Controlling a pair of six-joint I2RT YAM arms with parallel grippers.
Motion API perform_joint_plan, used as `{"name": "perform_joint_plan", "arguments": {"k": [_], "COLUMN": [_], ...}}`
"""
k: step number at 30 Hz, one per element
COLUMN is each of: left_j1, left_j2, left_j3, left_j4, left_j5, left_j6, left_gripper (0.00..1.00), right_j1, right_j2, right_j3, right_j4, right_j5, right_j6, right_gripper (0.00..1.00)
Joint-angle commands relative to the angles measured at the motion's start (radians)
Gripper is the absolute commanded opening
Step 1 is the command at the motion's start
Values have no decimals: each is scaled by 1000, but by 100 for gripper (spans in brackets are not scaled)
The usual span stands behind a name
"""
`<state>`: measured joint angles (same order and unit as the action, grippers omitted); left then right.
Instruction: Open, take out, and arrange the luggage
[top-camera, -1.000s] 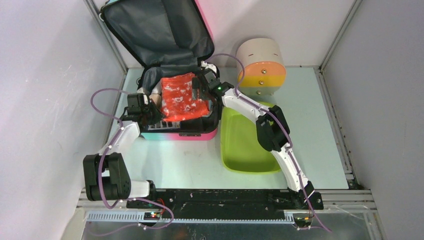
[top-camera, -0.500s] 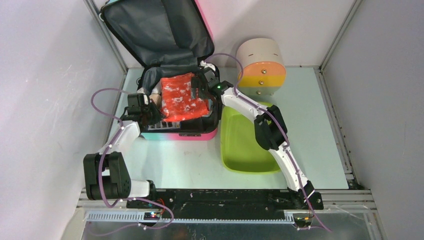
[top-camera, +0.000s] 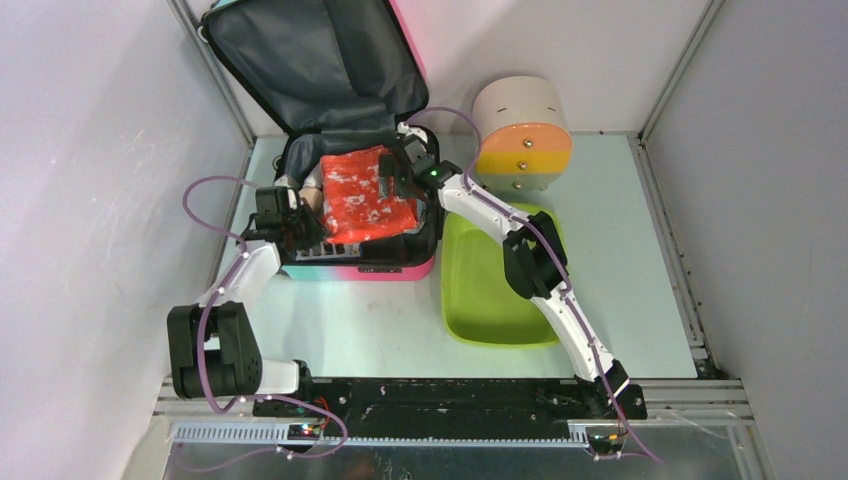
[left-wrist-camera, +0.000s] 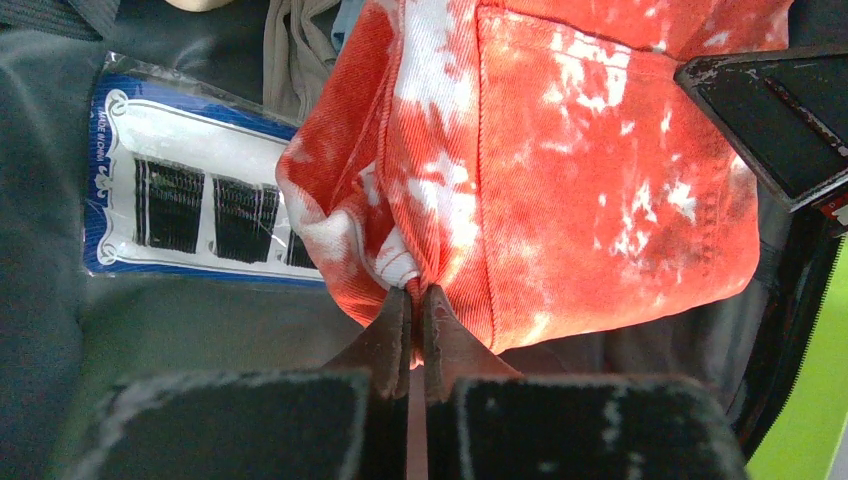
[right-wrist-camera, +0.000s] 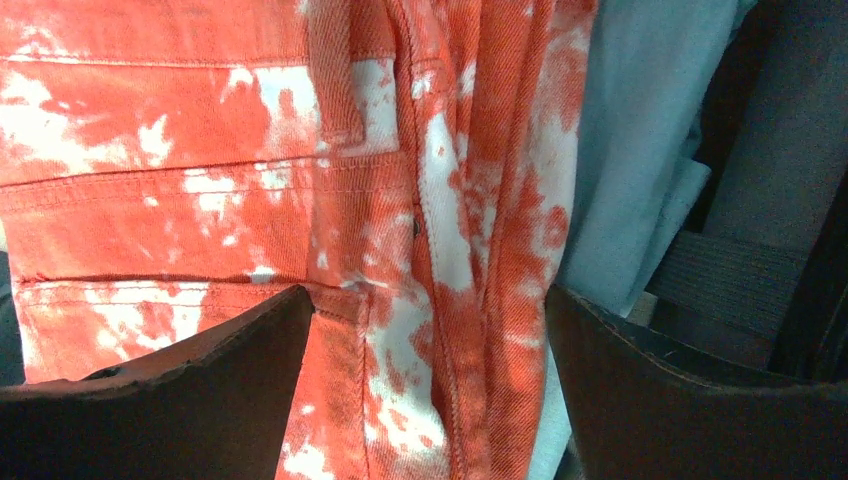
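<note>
The pink-to-teal suitcase (top-camera: 360, 268) lies open at the back left, its dark grey lid (top-camera: 310, 55) propped up. A folded red-and-white tie-dye garment (top-camera: 365, 195) lies on top of its contents. My left gripper (top-camera: 318, 228) is shut on that garment's near-left edge (left-wrist-camera: 410, 285). My right gripper (top-camera: 388, 180) is open over the garment's right edge, jaws straddling the red cloth (right-wrist-camera: 420, 300). A blue card of black hairpins (left-wrist-camera: 190, 200) lies in the case to the left of the garment. Pale grey-blue clothing (right-wrist-camera: 640, 150) lies beside the red cloth.
A lime-green tray (top-camera: 490, 285) sits right of the suitcase, under the right arm. A beige cylinder with an orange-yellow band (top-camera: 522, 135) stands at the back right. Grey walls close in on both sides.
The right arm has shifted slightly left over the garment's right edge. The left gripper stays clamped on the garment.
</note>
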<state>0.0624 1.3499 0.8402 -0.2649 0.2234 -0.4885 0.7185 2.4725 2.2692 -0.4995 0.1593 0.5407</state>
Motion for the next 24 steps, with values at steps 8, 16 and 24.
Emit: {"name": "perform_joint_plan", "arguments": {"k": [8,16,24], "left_j1": [14,60,60], "left_j2": [-7,32,255], "left_j3": [85,305,486], "left_j4": [-109,-181,-139], "left_j5": [-39,-65,122], "left_j6": [51,104,177], "left_gripper": [24,64,77], "right_j1": [-10,-50,-73], "right_j2": [0,-115,-139], "right_j3": [-16,-141,-188], "right_j4": [29,127,166], "right_j5": [-52,-60,-87], "right_j6": [-120,-260,-257], "right_gripper": [30,0,0]}}
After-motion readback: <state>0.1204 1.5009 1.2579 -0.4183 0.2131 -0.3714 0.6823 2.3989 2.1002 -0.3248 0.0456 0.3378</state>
